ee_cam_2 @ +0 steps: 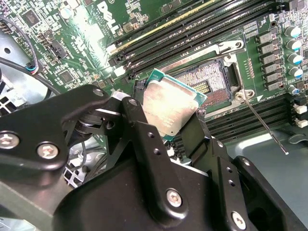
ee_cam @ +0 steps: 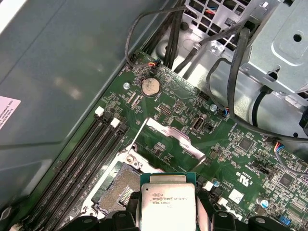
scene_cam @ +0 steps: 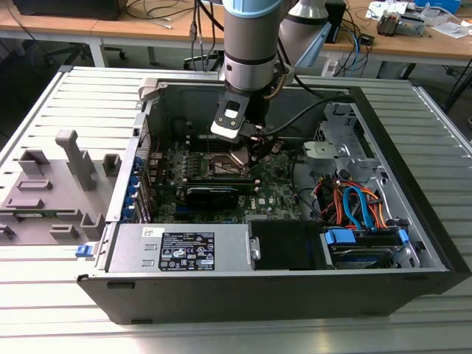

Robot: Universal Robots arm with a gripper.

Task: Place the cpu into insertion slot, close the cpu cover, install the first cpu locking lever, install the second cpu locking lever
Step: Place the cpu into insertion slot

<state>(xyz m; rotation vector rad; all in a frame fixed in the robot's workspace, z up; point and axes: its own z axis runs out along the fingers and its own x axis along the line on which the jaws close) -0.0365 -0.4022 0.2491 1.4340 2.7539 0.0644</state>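
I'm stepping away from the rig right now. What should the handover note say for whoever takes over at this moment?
The gripper is shut on the cpu, gripping two opposite edges.
The cpu hangs just over the insertion slot, not seated.
The cpu cover is swung open, off the slot.
One locking lever is unlatched and sticks out beside the slot.
Done: cpu picked up and brought to the slot.
Left: seat the cpu, close the cover, latch both levers.
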